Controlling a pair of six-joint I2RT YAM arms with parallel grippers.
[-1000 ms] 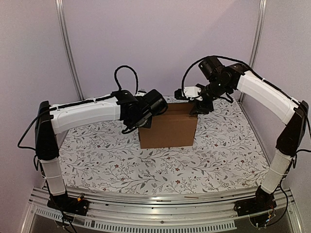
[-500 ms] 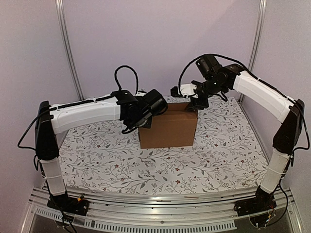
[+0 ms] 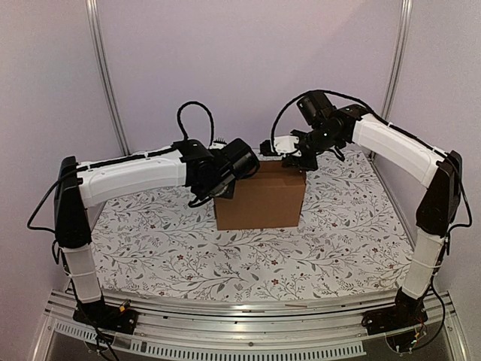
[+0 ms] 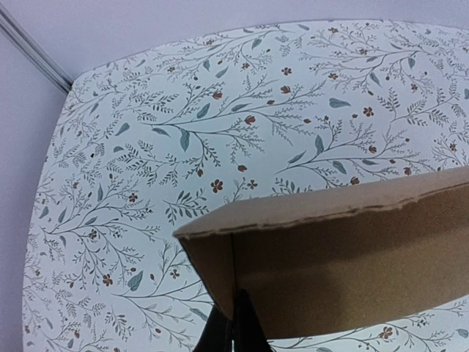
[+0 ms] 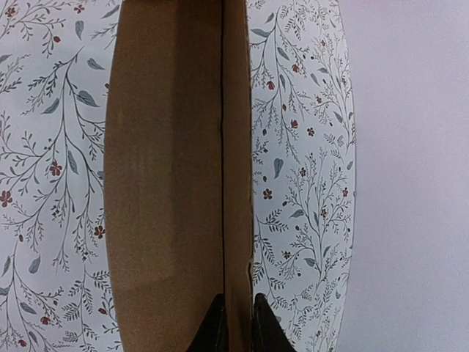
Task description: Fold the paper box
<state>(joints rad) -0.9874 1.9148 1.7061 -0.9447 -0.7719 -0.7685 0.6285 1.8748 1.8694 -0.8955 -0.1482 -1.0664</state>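
Note:
The paper box [image 3: 259,201] stands upright in the middle of the table as a brown cardboard block. My left gripper [image 3: 225,190] is at its upper left corner. In the left wrist view the two fingers press together at that gripper's tip [image 4: 234,326], pinching a cardboard wall of the box [image 4: 344,257]. My right gripper [image 3: 290,160] reaches down onto the top right edge. The right wrist view shows this gripper [image 5: 238,326] with its fingers tight on either side of a narrow cardboard strip of the box [image 5: 165,169].
The floral tablecloth [image 3: 150,241] covers the table around the box. Lilac walls with metal uprights [image 3: 105,75] close in the back and sides. An aluminium rail [image 3: 248,320] with both arm bases runs along the near edge.
My right arm has shifted left along the box's top edge, and its jaws have closed from wide apart onto the cardboard strip. The left arm and the box have stayed put.

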